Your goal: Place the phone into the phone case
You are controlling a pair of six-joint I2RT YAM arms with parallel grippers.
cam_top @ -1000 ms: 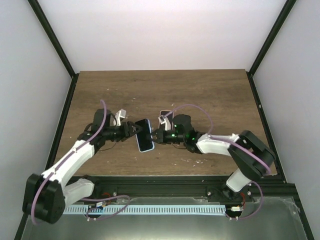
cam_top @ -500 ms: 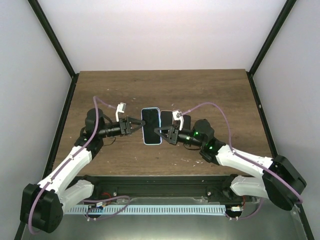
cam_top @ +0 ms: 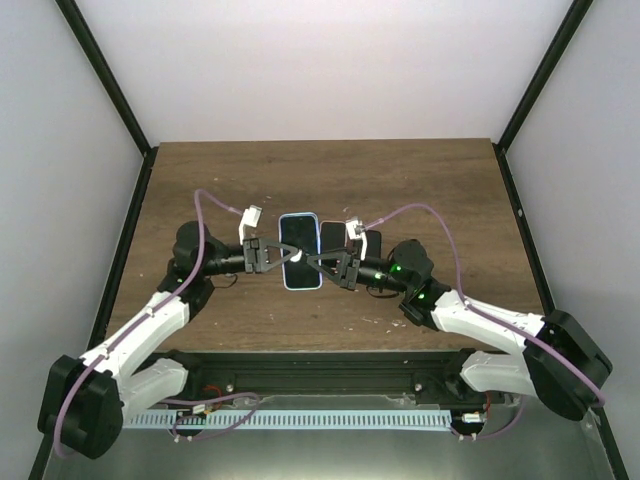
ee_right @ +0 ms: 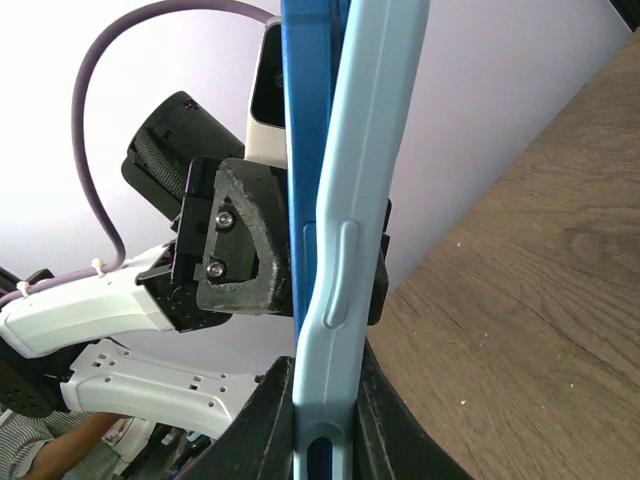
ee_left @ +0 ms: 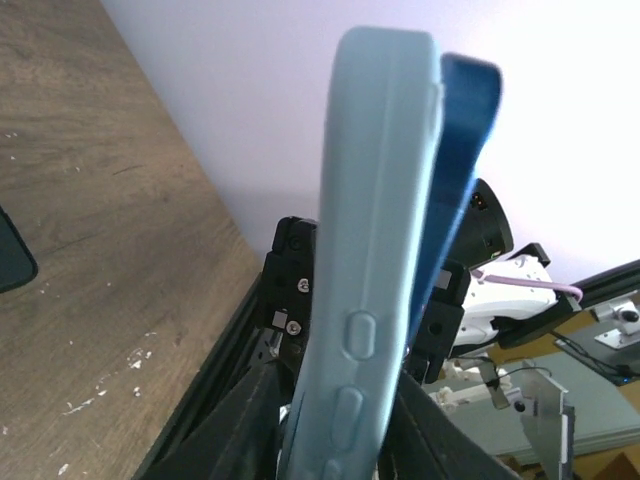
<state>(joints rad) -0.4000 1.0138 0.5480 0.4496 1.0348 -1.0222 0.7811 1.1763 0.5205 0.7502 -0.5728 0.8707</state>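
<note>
A light blue phone case (cam_top: pixel 300 250) with a dark blue phone in it is held above the table between both grippers. My left gripper (cam_top: pixel 277 256) is shut on its left edge and my right gripper (cam_top: pixel 323 264) is shut on its right edge. In the left wrist view the case (ee_left: pixel 380 250) stands edge-on between my fingers (ee_left: pixel 340 425), and the phone (ee_left: pixel 462 140) stands away from the case at the top end. In the right wrist view the case (ee_right: pixel 362 200) and the phone (ee_right: pixel 305 120) lie side by side between my fingers (ee_right: pixel 322 420).
A dark flat object (cam_top: pixel 334 236) lies on the wooden table (cam_top: pixel 420 190) just right of the held case; its corner shows in the left wrist view (ee_left: pixel 10 265). Black frame rails run along the table's sides and near edge.
The right gripper carried the case farther from the bases and turned it from slanted to straight. In the last half second the left gripper closed in on its left edge.
</note>
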